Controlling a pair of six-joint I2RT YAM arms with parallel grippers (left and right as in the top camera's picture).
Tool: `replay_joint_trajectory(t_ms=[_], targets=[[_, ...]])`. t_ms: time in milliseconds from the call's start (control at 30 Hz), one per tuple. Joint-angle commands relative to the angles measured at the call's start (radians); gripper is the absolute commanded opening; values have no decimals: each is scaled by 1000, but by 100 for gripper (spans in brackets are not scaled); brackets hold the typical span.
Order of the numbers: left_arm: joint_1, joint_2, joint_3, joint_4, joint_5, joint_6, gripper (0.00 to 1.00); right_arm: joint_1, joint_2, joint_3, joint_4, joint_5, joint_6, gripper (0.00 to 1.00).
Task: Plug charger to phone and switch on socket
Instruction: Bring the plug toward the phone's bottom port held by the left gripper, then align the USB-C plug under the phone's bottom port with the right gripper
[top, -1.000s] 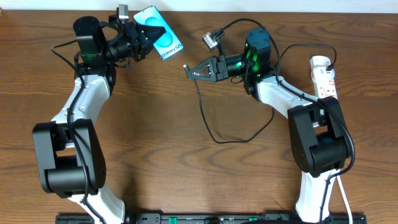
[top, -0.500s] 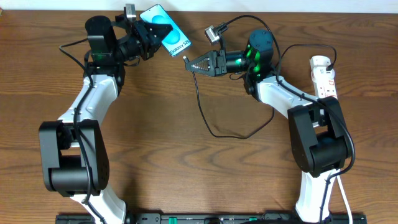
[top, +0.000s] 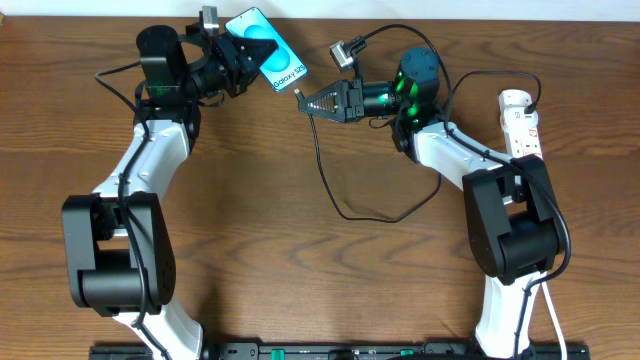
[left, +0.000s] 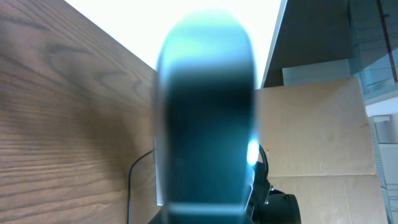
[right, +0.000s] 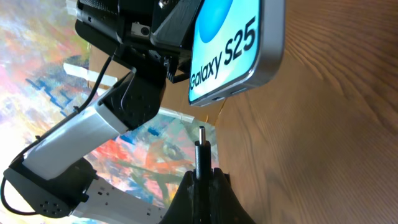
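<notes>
My left gripper (top: 243, 57) is shut on the phone (top: 268, 55), a teal screen with black "Galaxy S25" text, held off the table at the back. It fills the left wrist view as a blur (left: 205, 112). In the right wrist view its bottom edge (right: 239, 56) hangs just above the charger's connector tip (right: 201, 146). My right gripper (top: 305, 103) is shut on that tip, a short gap right of the phone. The thin black cable (top: 345, 210) loops over the table. The white socket strip (top: 523, 122) lies at the far right.
The charger cable loop (top: 380, 215) lies on the wooden table between the arms. A grey camera block (top: 345, 55) sticks up behind the right wrist. The table's back edge (top: 450, 18) runs just behind both grippers.
Since a second ago the left gripper carried the phone right and back, and the right gripper moved the connector tip back toward it. In the last half second almost nothing moved.
</notes>
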Motion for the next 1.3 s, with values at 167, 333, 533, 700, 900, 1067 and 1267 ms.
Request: replay_joint_trajectory(t_ms=[167, 333, 533, 700, 900, 1067, 1267], targets=[[4, -6, 12, 97, 69, -53, 7, 4, 7, 11, 13, 19, 6, 1], [4, -6, 12, 116, 73, -62, 7, 4, 7, 11, 32, 17, 14, 1], [6, -6, 12, 116, 73, -61, 7, 4, 7, 11, 48, 10, 21, 1], [6, -6, 12, 116, 73, -56, 7, 4, 7, 11, 54, 10, 21, 1], [6, -6, 12, 116, 77, -49, 7, 4, 7, 11, 58, 11, 21, 1], [6, -6, 12, 116, 77, -48, 7, 4, 7, 11, 99, 12, 49, 1], [6, -6, 12, 116, 83, -46, 7, 4, 7, 11, 122, 19, 66, 1]])
